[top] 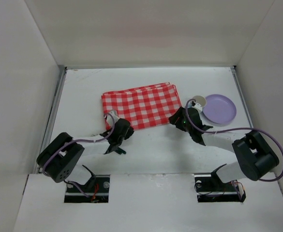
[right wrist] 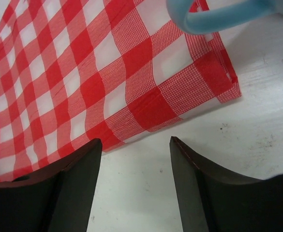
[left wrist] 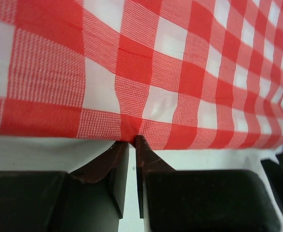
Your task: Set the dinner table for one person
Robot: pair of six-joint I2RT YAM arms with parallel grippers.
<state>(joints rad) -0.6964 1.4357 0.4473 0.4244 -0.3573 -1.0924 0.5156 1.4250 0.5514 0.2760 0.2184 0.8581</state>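
Observation:
The dinner table is a large white tabletop. A folded red-and-white checkered cloth lies on its middle. My left gripper is at the cloth's near left corner. In the left wrist view it is shut, its tips pinching the cloth's near hem. My right gripper is by the cloth's near right corner. In the right wrist view it is open and empty over bare table, just short of the cloth's edge.
A lilac plate lies to the right of the cloth. A cup stands between them; its light blue handle shows above the cloth corner. Grey rails run along the table's sides, with white walls beyond.

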